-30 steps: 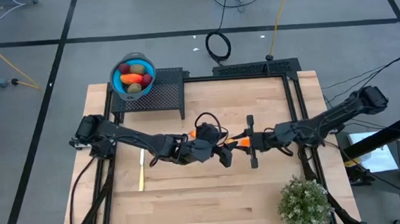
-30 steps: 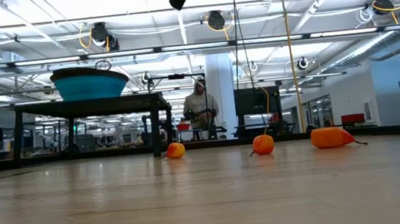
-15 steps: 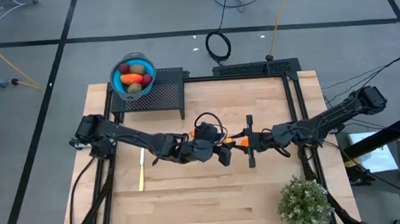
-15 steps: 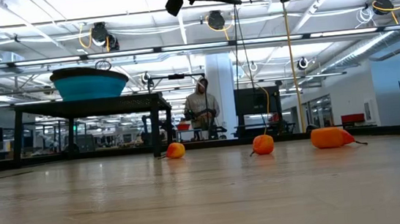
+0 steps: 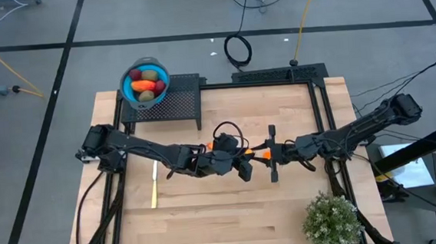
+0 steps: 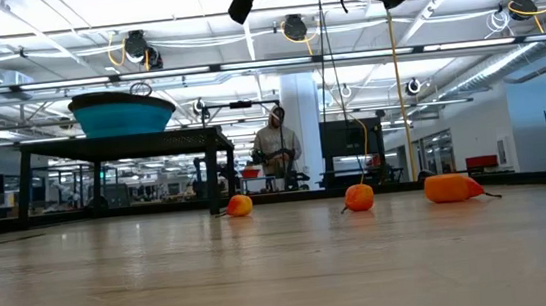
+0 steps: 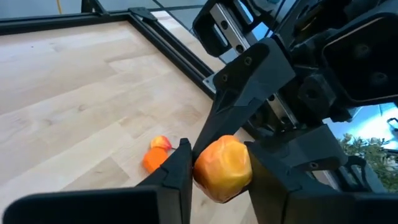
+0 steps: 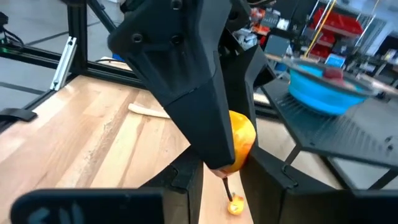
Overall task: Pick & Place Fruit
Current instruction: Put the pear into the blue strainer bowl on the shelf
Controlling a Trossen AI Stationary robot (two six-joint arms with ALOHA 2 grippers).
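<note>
Nearby, blue bowl (image 5: 145,84) on black rack (image 5: 172,100); knife (image 5: 154,183) on table (image 5: 209,215).

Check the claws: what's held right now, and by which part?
One orange fruit, in mid-air above the table. The left claw pinches it across its round middle, and the right claw also grips it by the sides.

Both hands meet mid-table (image 5: 285,202); bowl (image 5: 145,83) on rack (image 5: 178,102) behind.
</note>
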